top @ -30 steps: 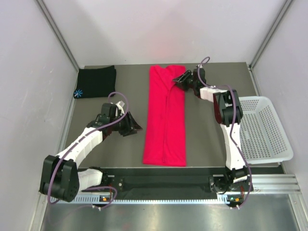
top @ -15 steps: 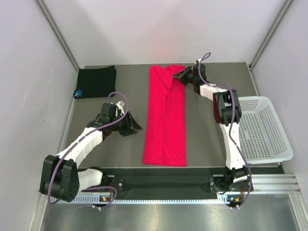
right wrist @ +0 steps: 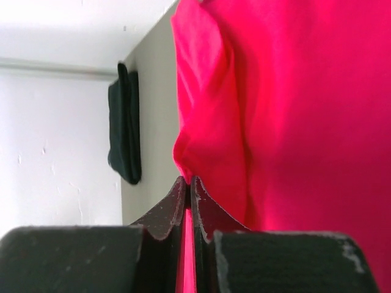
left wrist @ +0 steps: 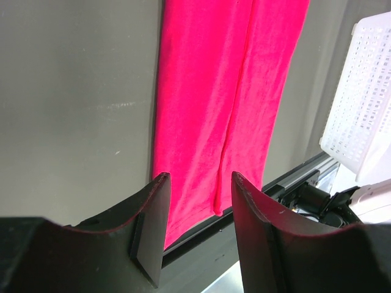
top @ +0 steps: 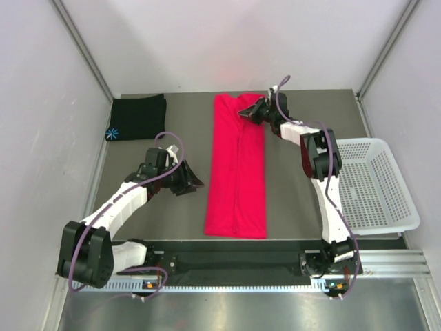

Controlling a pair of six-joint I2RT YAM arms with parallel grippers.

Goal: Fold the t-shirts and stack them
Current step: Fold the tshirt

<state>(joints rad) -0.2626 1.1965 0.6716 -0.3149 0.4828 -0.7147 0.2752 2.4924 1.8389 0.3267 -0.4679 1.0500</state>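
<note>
The red-pink t-shirt [top: 238,172] lies as a long folded strip down the middle of the table, from the back to the front edge. My right gripper [top: 247,112] is at its far right corner, shut on a pinch of the red cloth [right wrist: 201,122], which bunches up at the fingertips [right wrist: 183,186]. The black t-shirt [top: 138,118] lies folded at the back left, its light-blue starburst at a near corner, and appears as a dark fold [right wrist: 125,122] in the right wrist view. My left gripper [top: 191,181] hangs open and empty left of the red shirt [left wrist: 226,91].
A white perforated basket [top: 375,183] stands at the right edge of the table, also visible beside the red shirt as a white basket [left wrist: 366,91]. White walls close in the left, back and right sides. A metal rail runs along the front edge.
My right gripper has shut on the red shirt's far right corner and shifted left along the far edge. The left arm has not moved.
</note>
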